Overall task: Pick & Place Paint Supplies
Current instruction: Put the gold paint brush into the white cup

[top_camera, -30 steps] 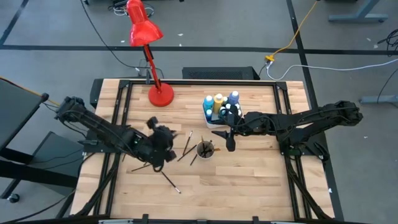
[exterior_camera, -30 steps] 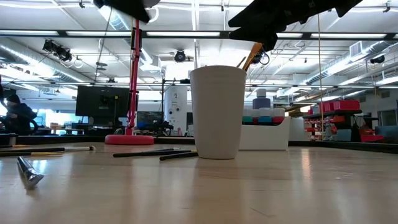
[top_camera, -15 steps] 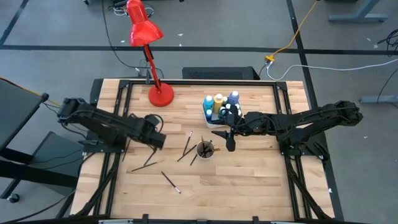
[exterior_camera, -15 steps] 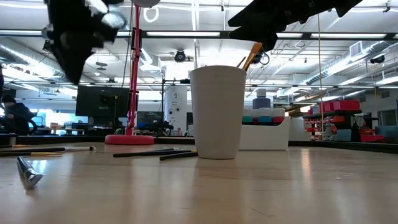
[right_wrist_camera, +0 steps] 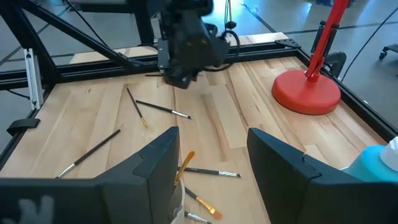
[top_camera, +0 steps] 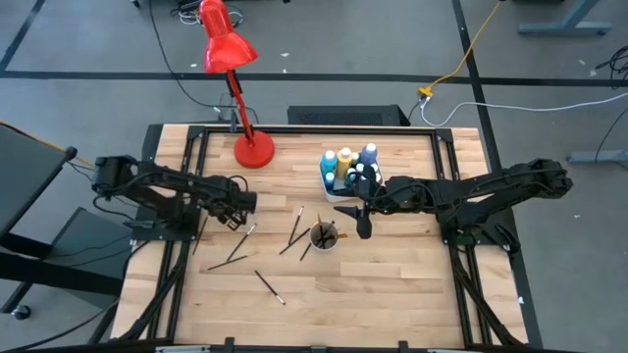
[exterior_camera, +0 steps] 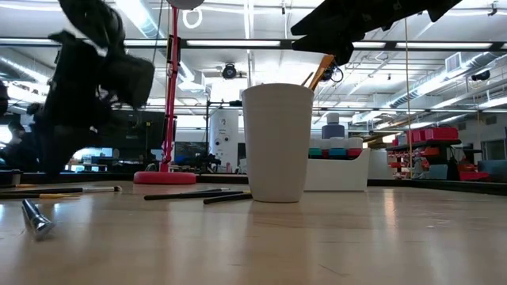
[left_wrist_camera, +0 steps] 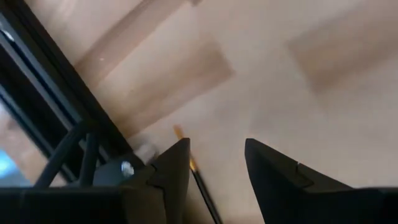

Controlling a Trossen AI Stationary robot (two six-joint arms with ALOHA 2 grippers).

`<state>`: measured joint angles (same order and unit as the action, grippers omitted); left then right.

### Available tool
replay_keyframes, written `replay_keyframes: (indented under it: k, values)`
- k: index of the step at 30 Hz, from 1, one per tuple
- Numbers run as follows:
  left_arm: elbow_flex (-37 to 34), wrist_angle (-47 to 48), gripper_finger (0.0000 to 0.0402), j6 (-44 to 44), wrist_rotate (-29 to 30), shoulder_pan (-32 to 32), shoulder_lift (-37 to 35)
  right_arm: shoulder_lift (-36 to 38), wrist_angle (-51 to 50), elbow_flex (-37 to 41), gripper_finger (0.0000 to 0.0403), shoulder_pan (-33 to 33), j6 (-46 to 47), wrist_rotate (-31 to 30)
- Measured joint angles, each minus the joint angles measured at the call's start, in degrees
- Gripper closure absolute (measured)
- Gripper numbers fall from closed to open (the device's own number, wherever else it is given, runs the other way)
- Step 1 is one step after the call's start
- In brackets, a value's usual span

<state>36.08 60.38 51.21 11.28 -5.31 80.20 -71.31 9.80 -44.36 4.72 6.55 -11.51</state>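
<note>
Bright overhead lighting, left arm motion-blurred (low view)

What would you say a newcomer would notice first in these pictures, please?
Probably the bright red desk lamp, whose round base stands at the far left of the wooden table. Next comes the white cup with brushes in it at the table's middle, with thin dark-handled brushes scattered to its left. Behind the cup, a white tray of small paint bottles sits beside the right tool.

Red desk lamp (top_camera: 235,69), base at table's (top_camera: 392,284) far edge. Yellow cable (top_camera: 471,49) on floor.
</note>
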Motion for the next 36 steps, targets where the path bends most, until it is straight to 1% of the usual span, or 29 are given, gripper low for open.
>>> replay_keyframes:
  k: [3, 6, 10, 15, 19, 25, 28, 30, 32, 33, 35, 36]
  values:
    - [-3.79, -2.78, 0.0237, -0.2, 0.06, -3.78, 0.0, 0.0, 0.02, 0.0, 0.0208, 0.0, -0.01, 0.0]
    - [-5.71, -3.36, 0.0237, 0.8, -0.2, -6.73, -0.23, 0.0, 0.06, 0.0, 0.0208, 0.0, -0.03, 0.0]
    - [-5.64, -3.89, 0.0237, -0.36, -0.77, -8.12, -0.13, 0.0, 0.68, 0.0, 0.0208, 0.0, -0.03, 0.0]
    - [-6.05, -4.37, 0.024, -0.48, -3.0, -8.91, -0.22, 0.0, 0.51, 0.0, 0.0208, 0.0, -0.02, 0.0]
    - [-6.9, -5.37, 0.0265, 0.25, -6.22, -9.55, -0.43, 0.0, 0.39, 0.0, 0.0208, -0.01, 0.56, 0.11]
    - [-7.22, -6.01, 0.031, -2.41, -11.72, -10.83, -0.33, 0.0, -0.1, 0.0, 0.0208, 0.01, 0.71, 0.55]
    - [-7.29, -6.13, 0.033, -2.6, -13.23, -11.18, -0.22, 0.0, -0.43, 0.0, 0.0208, 0.0, 0.71, 0.56]
    - [-7.05, -6.06, 0.0345, -3.92, -12.96, -11.14, -0.09, 0.0, -0.5, 0.0, 0.0208, 0.0, 0.71, 0.57]
    - [-5.22, -4.04, 0.0364, -3.51, -10.97, -11.03, 0.27, 0.0, -0.48, 0.0, 0.0208, 0.0, 0.71, 0.54]
    - [-3.83, -1.77, 0.0373, -3.2, -9.55, -11.01, 0.5, 0.0, -0.48, 0.0, 0.0208, 0.0, 0.69, 0.52]
    - [-0.27, 5.91, 0.0391, -2.79, -5.64, -10.93, 0.28, 0.0, -0.46, 0.0, 0.0208, 0.01, 0.69, 0.52]
    - [1.47, 8.17, 0.0394, -3.03, -3.72, -11.0, 0.19, 0.0, -0.44, 0.0, 0.0208, 0.01, 0.51, 0.52]
